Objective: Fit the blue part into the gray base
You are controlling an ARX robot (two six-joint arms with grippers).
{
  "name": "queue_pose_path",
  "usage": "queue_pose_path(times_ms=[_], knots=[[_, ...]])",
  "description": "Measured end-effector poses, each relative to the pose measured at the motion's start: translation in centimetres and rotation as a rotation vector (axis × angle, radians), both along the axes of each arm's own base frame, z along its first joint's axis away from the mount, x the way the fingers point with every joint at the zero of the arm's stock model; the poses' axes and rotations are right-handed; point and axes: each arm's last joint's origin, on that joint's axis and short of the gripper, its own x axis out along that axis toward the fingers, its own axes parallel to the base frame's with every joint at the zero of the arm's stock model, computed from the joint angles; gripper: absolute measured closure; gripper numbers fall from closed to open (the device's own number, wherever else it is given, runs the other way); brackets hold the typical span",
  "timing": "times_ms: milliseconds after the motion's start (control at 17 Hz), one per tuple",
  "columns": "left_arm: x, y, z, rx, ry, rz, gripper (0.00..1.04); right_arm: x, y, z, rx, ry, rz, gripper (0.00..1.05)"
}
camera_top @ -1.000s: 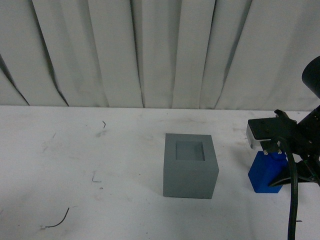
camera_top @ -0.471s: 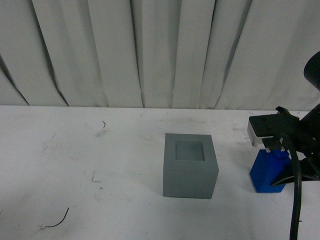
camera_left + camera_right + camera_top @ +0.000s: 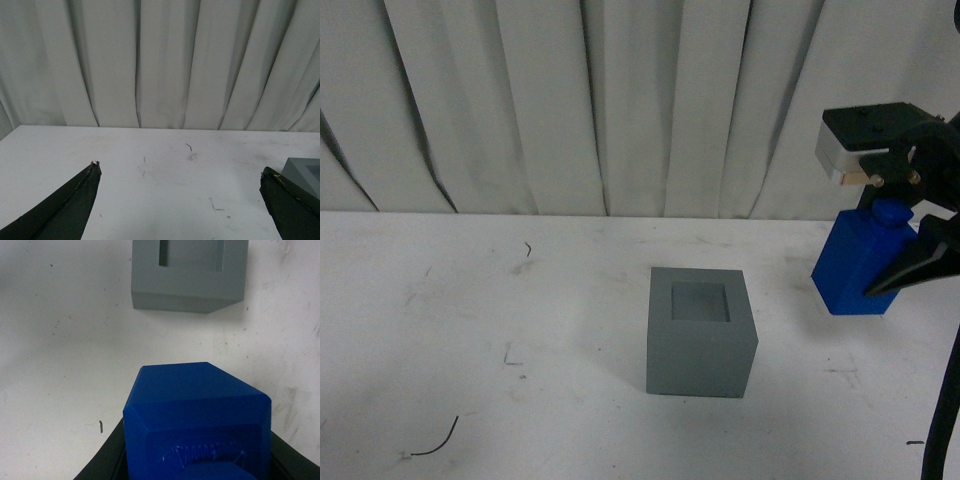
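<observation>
Pinching part [image 3: 848, 268] upright in right jaws, knob up, clear of the desk [image 3: 570, 420] at far right. Needs carrying straight left to hang over base [image 3: 700, 335], mid-desk, square recess facing up and open. Nothing standing between. Holding left jaws spread wide and empty, with a corner of the base just by one tip. Clearly work for the right arm.

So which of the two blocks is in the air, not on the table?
The blue part, gripped by the right gripper, hangs clear of the table; the gray base rests on it.
</observation>
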Motion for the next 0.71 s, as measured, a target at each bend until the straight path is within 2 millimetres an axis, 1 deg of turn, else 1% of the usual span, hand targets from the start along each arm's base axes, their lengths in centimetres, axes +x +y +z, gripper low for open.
queue_pose_path(times_ms=[59, 118, 235, 294, 412, 529, 588, 706], knots=[[0.0, 0.0, 0.0, 0.000, 0.000, 0.000, 0.07, -0.1, 0.6, 0.4, 0.003, 0.003, 0.013, 0.57], [0.0, 0.0, 0.0, 0.000, 0.000, 0.000, 0.07, -0.1, 1.5, 0.6, 0.008, 0.002, 0.032, 0.57], [0.0, 0.0, 0.0, 0.000, 0.000, 0.000, 0.07, -0.4, 3.2, 0.8, 0.021, 0.013, 0.059, 0.57], [0.0, 0.0, 0.0, 0.000, 0.000, 0.000, 0.07, -0.4, 3.8, 0.8, 0.025, 0.010, 0.066, 0.57], [0.0, 0.0, 0.0, 0.000, 0.000, 0.000, 0.07, 0.7, 3.7, 0.5, 0.030, -0.001, 0.044, 0.57], [0.0, 0.0, 0.0, 0.000, 0.000, 0.000, 0.07, 1.8, 3.4, -0.1, 0.030, 0.006, 0.021, 0.57], [0.0, 0.0, 0.0, 0.000, 0.000, 0.000, 0.07, 2.3, 3.6, -0.7, 0.027, 0.016, 0.015, 0.57], [0.0, 0.0, 0.0, 0.000, 0.000, 0.000, 0.07, 2.4, 4.3, -0.9, 0.027, 0.036, 0.021, 0.57]])
